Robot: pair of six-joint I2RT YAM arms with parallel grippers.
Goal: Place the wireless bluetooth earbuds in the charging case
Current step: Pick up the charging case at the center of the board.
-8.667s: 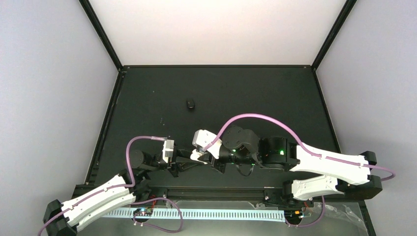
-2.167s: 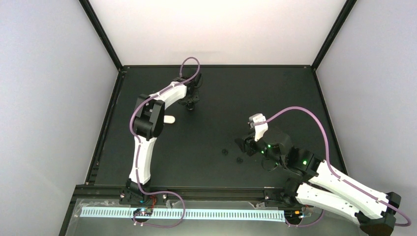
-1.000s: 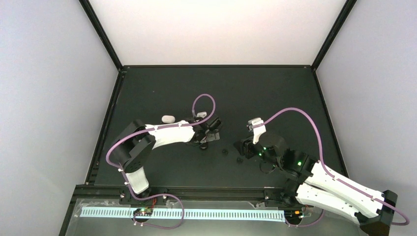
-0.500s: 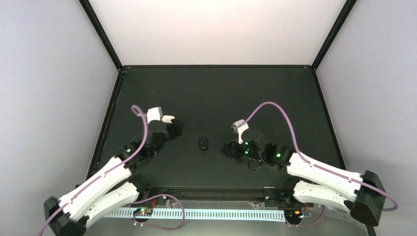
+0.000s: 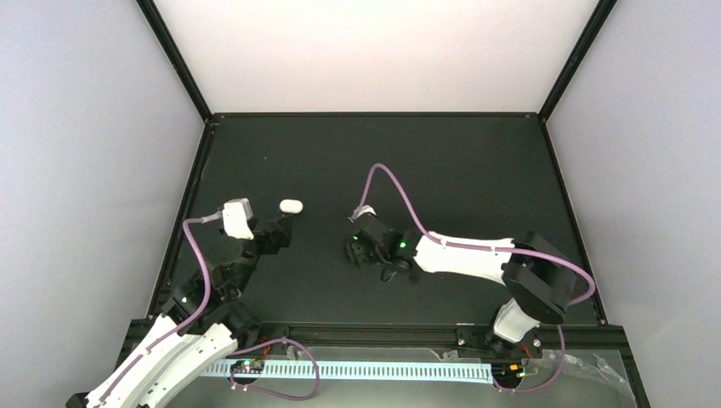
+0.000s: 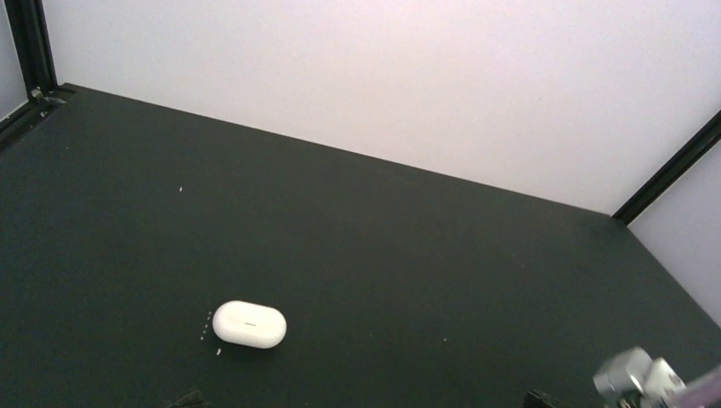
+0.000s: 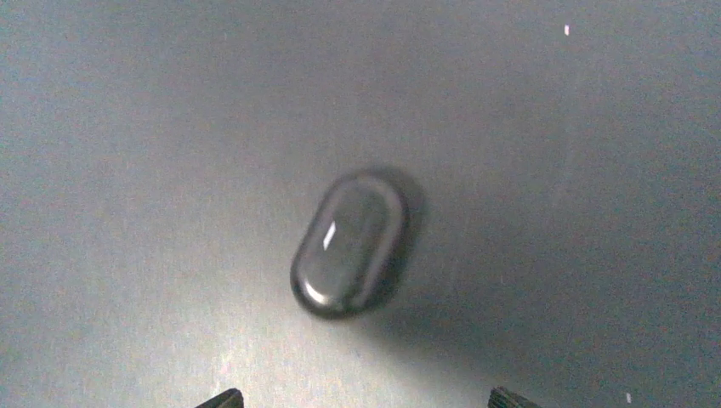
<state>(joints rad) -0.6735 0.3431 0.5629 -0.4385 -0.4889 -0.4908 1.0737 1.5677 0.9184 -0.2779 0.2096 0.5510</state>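
The earbuds cannot be made out in any view, being too small or hidden against the dark surface. The black case (image 7: 350,244), a glossy oval pebble, lies shut and flat on the black table (image 7: 127,127). In the right wrist view its long axis leans a little to the right. It sits just ahead of the right jaws, which stand apart with nothing between them. Only their two dark fingertips (image 7: 225,397) peek in at the bottom edge, one on each side, and neither touches the case. From above, the right arm (image 5: 468,252) reaches in from the right side to the middle of the table, and its head covers that case. The white case (image 5: 291,205), also shut, lies well apart from the black one on the left half of the table. In the left wrist view a few tiny white specks (image 6: 208,327) sit just beside its left end. The left jaws are wide apart and hold nothing, their tips barely showing at the bottom of that view, short of the white case and not touching it. From above, the left arm (image 5: 170,340) comes up from the near left corner, its head close to the white case on the near-left side. Pale walls (image 5: 366,51) stand around the table.
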